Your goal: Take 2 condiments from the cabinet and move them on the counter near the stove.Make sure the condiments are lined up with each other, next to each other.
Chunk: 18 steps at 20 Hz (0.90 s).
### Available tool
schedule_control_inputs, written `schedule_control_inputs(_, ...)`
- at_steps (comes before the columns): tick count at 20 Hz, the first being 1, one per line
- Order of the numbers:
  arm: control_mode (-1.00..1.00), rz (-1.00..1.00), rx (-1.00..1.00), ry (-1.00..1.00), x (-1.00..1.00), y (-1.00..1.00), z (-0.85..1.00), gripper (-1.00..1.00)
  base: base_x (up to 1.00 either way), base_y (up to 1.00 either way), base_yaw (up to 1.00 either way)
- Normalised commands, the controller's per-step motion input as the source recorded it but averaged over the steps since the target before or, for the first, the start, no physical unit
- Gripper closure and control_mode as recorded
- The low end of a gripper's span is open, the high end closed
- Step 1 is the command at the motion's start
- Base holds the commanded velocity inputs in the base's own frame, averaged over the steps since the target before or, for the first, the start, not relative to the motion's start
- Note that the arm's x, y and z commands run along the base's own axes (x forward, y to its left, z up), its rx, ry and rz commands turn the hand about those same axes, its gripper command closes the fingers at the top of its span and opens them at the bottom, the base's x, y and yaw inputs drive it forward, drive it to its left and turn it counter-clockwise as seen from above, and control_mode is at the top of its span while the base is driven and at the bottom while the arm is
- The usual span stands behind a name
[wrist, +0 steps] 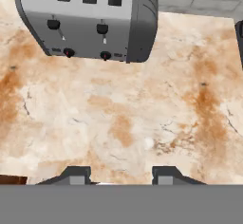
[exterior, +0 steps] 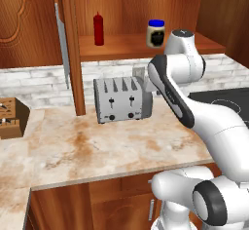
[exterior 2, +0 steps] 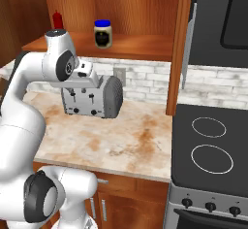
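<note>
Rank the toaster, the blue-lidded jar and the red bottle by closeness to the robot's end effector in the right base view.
1. Toaster: directly below the end effector, on the counter.
2. Blue-lidded jar: above it, on the cabinet shelf.
3. Red bottle: farthest, at the shelf's left, behind the arm.

Arm's white link (exterior 2: 60,53) hiding lower part of red squeeze bottle (exterior 2: 57,18) in right base view. Toaster (wrist: 90,19) being cut off at hand view's top edge. Jar (exterior: 156,33) label too small for reading.

two condiments (exterior: 98,28), one toaster (exterior: 122,99)
</note>
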Motion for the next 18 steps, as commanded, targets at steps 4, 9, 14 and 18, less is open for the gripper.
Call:
schedule_control_inputs(4,-1.00,0.00,0.00,-0.03,-0.15,0.00,0.00,-1.00,0.00,0.00,0.00)
schedule_control_inputs(9,-1.00,0.00,0.00,-0.22,-0.38,0.00,0.31,-1.00,0.00,0.00,0.00)
schedule_control_inputs(14,-1.00,-0.02,0.00,-0.37,-0.31,-0.01,0.67,-1.00,0.00,0.00,0.00)
schedule_control_inputs(18,-1.00,-0.02,0.00,-0.31,-0.06,0.00,0.63,-1.00,0.00,0.00,0.00)
